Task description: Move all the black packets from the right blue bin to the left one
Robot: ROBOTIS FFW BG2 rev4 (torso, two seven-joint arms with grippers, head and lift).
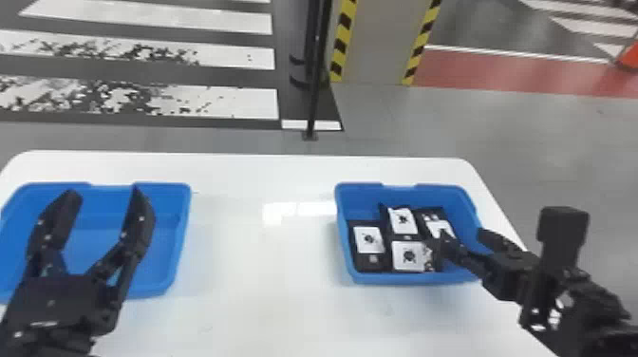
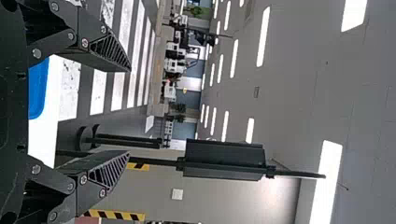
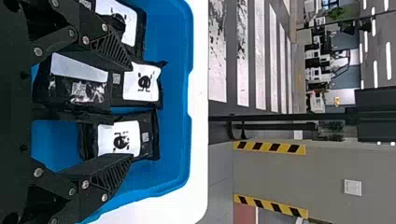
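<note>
Four black packets (image 1: 369, 239) with white labels are held by the right blue bin (image 1: 403, 278), crowded together inside it. Over that bin's right-hand part, the right hand (image 1: 464, 236) is held with its two fingers spread wide, and packets are seen between them in its wrist view. The left hand (image 1: 104, 192) is likewise spread wide above the left blue bin (image 1: 179, 237) on the white surface (image 1: 266, 294).

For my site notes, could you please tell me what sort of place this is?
Probably an indoor hall or factory floor: striped walkway markings, a pillar edged in yellow and black, and rows of ceiling lights.
</note>
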